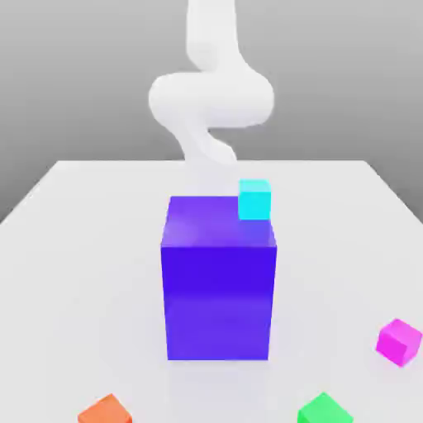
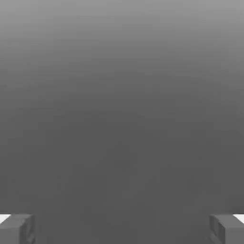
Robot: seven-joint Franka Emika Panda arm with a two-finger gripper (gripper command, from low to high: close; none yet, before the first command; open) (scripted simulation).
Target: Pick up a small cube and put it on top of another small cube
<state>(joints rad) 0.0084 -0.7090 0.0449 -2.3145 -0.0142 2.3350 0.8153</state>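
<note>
Cyan marks the small cube (image 1: 254, 200) we see at the big blue-violet block (image 1: 218, 301), perhaps raised there as a harder pick, while magenta (image 1: 399, 342), orange (image 1: 106, 411) and green cubes (image 1: 325, 410) lie spread nearer, and our gripper's fingers (image 2: 18, 229) stand wide apart.

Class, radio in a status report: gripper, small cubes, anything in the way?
Gripper open, nothing between its fingers. Orange, green and magenta cubes unstacked. Large blue block mid-table, possible obstacle.

Bright exterior; hand view dim.
</note>
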